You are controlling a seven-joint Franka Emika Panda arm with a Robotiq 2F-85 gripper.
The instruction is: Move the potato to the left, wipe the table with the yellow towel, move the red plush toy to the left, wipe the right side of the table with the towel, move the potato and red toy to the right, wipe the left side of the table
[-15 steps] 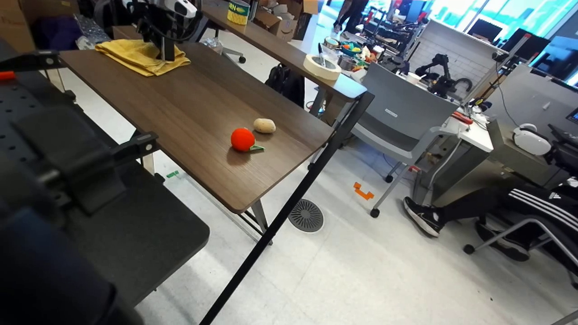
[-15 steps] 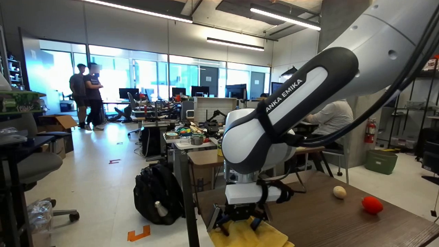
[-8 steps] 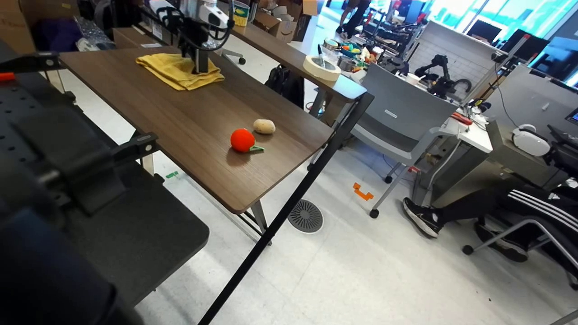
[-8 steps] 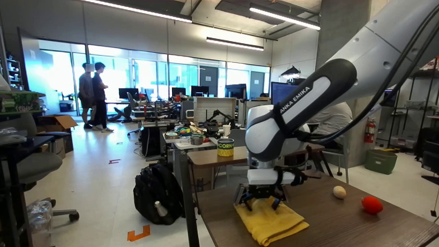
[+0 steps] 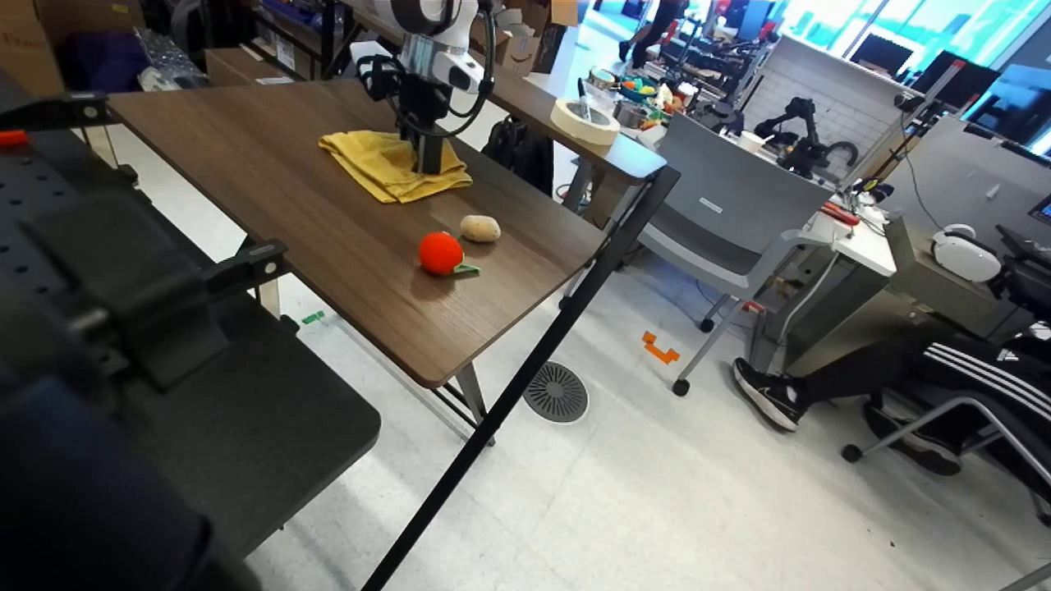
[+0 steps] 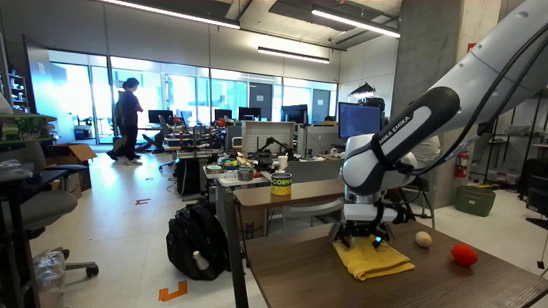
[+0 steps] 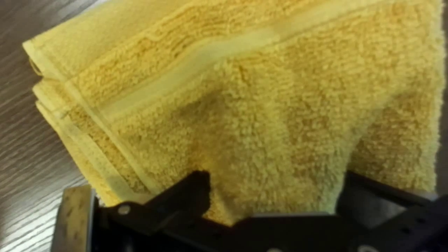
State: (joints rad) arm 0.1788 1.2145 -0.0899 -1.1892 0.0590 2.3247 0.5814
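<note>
"As you read left to right in an exterior view, which containers stand there?"

"Well left of the folded mustard-yellow cloth towel (image 6: 373, 259), one black fabric backpack (image 6: 192, 235), one silvery bottle (image 6: 200, 260) in its outer pocket. Left of the towel and beyond it, one yellow-and-green corn tin (image 6: 281, 185), its inside hidden."

"And the black two-fingered gripper (image 6: 361, 244)?"

"Spread wide, fingertips down on the one towel, which lies beneath it on the brown wood-grain table (image 6: 299, 269)."

"Right of the towel?"

"One tan oval potato (image 6: 423, 239) near it, then one rounded red plush toy (image 6: 464, 255), farther off."
</note>
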